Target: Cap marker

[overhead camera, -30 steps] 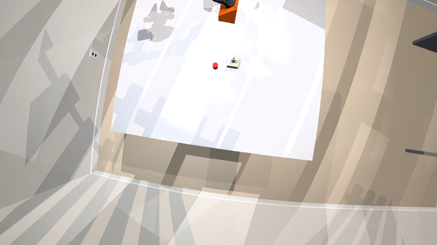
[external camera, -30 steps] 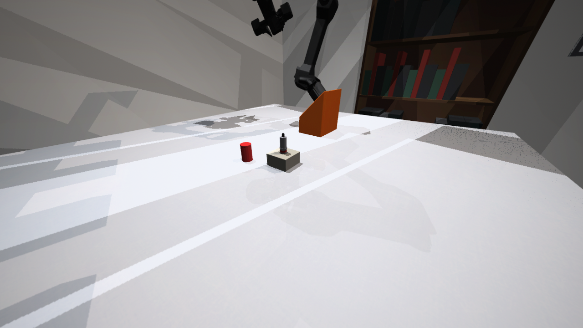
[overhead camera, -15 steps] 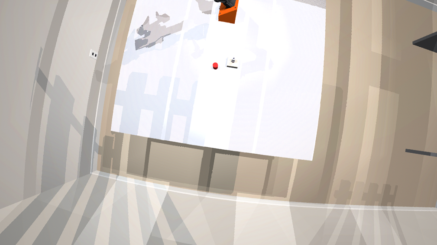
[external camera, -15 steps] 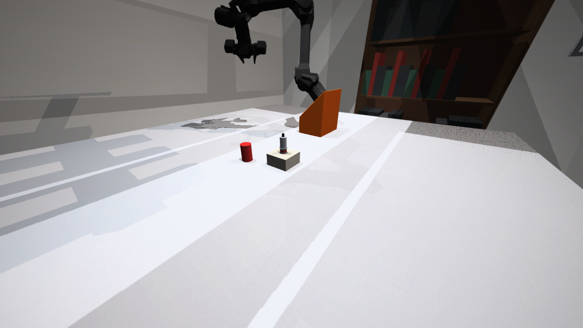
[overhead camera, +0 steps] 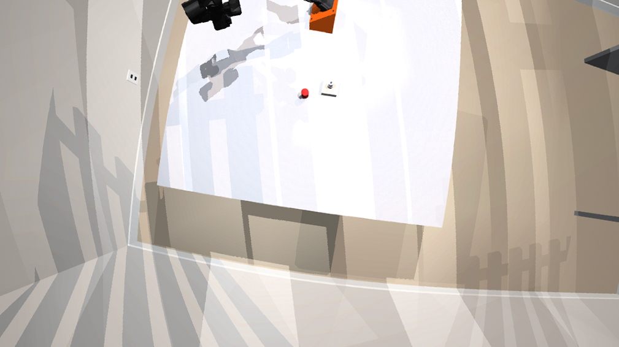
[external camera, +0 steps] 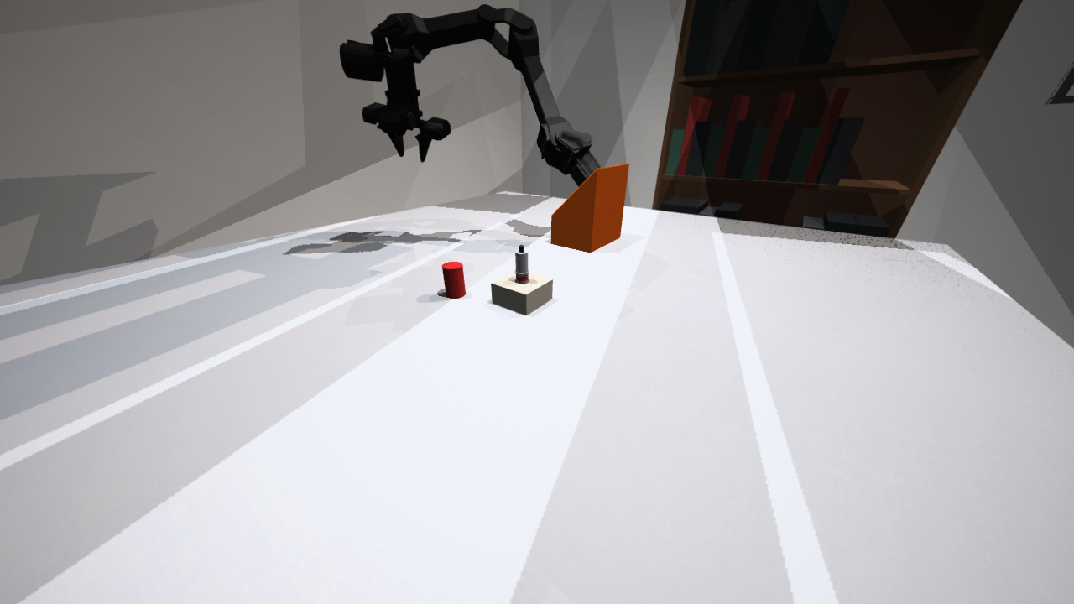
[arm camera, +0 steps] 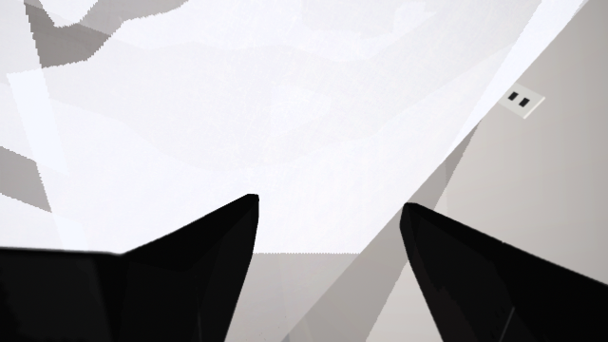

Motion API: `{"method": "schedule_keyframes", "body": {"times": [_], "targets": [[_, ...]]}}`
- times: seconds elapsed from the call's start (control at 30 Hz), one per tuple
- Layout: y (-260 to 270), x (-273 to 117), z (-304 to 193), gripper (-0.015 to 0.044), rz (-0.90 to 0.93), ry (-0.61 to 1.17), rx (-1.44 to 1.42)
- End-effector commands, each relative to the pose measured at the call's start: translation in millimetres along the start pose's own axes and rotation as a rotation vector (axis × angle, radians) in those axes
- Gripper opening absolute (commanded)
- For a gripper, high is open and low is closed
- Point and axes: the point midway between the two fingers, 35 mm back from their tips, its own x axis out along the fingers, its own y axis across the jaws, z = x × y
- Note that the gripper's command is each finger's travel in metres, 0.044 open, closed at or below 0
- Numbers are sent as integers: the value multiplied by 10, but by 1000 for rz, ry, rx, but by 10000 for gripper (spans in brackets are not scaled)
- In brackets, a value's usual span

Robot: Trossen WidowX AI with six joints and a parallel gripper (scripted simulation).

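Note:
The red cap (overhead camera: 305, 93) (external camera: 453, 280) stands upright on the table, to the left of the holder block in the top and exterior views. The marker (overhead camera: 330, 84) (external camera: 522, 262) stands upright in the pale holder block (overhead camera: 328, 94) (external camera: 513, 297), its grey body and dark tip uncovered. My gripper (external camera: 412, 158) (arm camera: 330, 210) is open and empty, pointing down high above the table, behind and to the left of the cap in the exterior view. Neither cap nor marker shows in the wrist view.
The orange wedge-shaped base (overhead camera: 322, 22) (external camera: 593, 217) of the arm stands at the back of the white table (overhead camera: 388, 185) (external camera: 450, 466) (arm camera: 237, 119). A bookshelf (external camera: 818, 67) stands behind the table. A wall socket (overhead camera: 133, 77) (arm camera: 522, 101) is beyond the left edge.

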Motion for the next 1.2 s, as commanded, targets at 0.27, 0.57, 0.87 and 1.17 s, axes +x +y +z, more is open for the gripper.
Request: {"method": "schedule_keyframes", "body": {"times": [0.27, 0.57, 0.87, 1.17], "targets": [[466, -180, 1727, 255, 110, -204, 186], [1242, -586, 2672, 255, 191, -268, 257], [2191, -964, 3335, 255, 268, -256, 406], [2590, -1071, 3474, 255, 296, -233, 508]]}}
